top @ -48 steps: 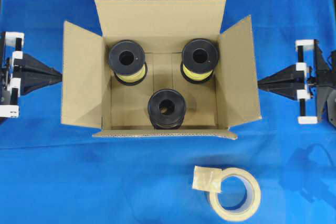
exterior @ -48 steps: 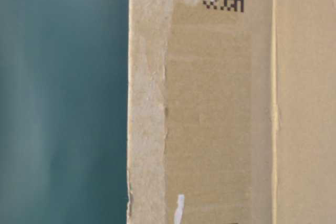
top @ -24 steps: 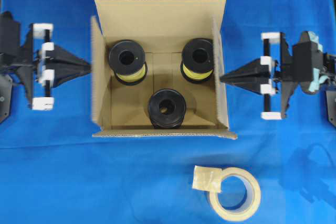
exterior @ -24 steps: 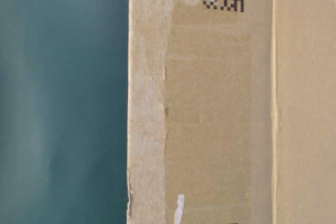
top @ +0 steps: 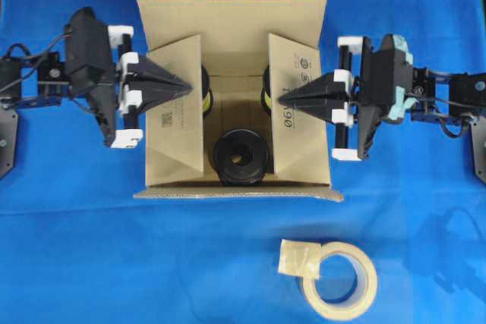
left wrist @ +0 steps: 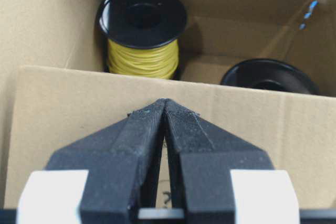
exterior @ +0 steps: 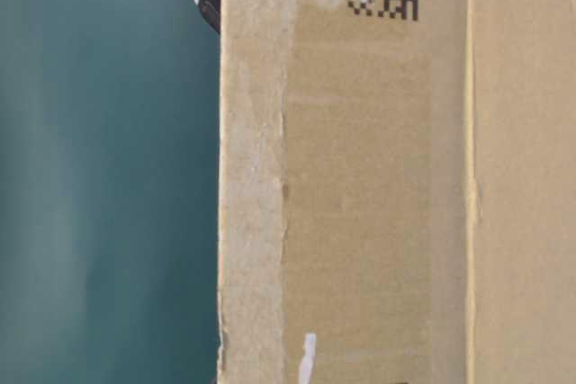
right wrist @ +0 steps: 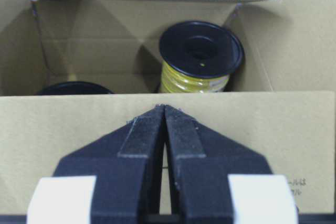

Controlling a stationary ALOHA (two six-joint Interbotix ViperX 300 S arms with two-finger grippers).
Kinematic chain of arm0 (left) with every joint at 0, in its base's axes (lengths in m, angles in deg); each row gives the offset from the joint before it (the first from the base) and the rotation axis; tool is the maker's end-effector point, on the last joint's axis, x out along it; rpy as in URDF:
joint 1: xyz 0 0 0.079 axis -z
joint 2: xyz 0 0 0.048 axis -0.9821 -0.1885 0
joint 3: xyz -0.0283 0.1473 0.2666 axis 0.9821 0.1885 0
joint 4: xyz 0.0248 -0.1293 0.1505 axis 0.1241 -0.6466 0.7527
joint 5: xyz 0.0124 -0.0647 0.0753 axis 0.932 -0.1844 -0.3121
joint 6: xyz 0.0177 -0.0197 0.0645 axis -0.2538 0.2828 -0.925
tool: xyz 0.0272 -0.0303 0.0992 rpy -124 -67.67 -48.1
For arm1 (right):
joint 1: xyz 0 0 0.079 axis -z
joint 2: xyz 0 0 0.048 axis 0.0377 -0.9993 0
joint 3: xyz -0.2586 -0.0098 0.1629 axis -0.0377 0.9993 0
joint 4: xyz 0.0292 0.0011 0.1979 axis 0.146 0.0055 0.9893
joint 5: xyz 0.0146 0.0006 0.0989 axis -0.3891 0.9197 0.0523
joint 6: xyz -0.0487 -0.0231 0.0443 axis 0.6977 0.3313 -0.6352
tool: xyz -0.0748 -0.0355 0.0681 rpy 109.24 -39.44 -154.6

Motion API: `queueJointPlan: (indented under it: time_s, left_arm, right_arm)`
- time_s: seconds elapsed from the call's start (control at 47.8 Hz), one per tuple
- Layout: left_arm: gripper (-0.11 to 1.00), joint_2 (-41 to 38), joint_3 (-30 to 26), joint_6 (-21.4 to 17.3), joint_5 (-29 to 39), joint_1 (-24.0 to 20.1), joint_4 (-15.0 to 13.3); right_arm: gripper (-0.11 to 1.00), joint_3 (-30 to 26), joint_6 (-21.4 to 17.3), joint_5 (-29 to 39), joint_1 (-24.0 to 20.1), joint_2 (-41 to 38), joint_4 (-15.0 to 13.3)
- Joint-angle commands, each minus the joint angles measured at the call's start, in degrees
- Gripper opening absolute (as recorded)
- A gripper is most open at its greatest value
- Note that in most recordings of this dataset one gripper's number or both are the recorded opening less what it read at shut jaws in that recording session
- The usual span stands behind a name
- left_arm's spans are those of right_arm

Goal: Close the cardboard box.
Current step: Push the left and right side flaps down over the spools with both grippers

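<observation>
The cardboard box (top: 228, 24) stands open-topped in the overhead view, back flap laid outward, front flap (top: 235, 195) seen edge-on. Its left flap (top: 178, 134) and right flap (top: 296, 142) tilt inward over the opening. My left gripper (top: 186, 86) is shut, its tip against the left flap (left wrist: 262, 145). My right gripper (top: 282, 98) is shut, its tip against the right flap (right wrist: 262, 140). The table-level view shows the box wall (exterior: 378, 177) up close.
Three black spools sit inside the box: one at front middle (top: 241, 157), two yellow-wound ones (left wrist: 143, 35) (right wrist: 199, 56) half hidden under the flaps. A roll of tape (top: 339, 278) lies on the blue cloth in front of the box.
Both arms moved inward toward the box's middle. The two side flaps swung from spread outward, through upright, to leaning in over the spools.
</observation>
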Motion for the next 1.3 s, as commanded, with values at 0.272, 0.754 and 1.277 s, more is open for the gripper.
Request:
queueJointPlan:
  time_s: [0.272,0.754,1.277]
  left_arm:
    - [0.0,-6.9,-2.1,0.1,-0.9,-1.0,-0.1]
    - [0.0,-13.2,-9.5,-0.4,-4.6,-1.3,0.0]
    - [0.0,-19.2,-17.9,-6.3,-5.5,-5.7,0.0]
  right_arm:
    - [0.0,-0.4,-0.7,-3.2,0.5,-7.2,2.5]
    - [0.0,-0.5,-0.7,-4.1,0.5,-8.1,3.5]
    - [0.0,-0.5,-0.9,-4.1,0.4,-8.1,3.4]
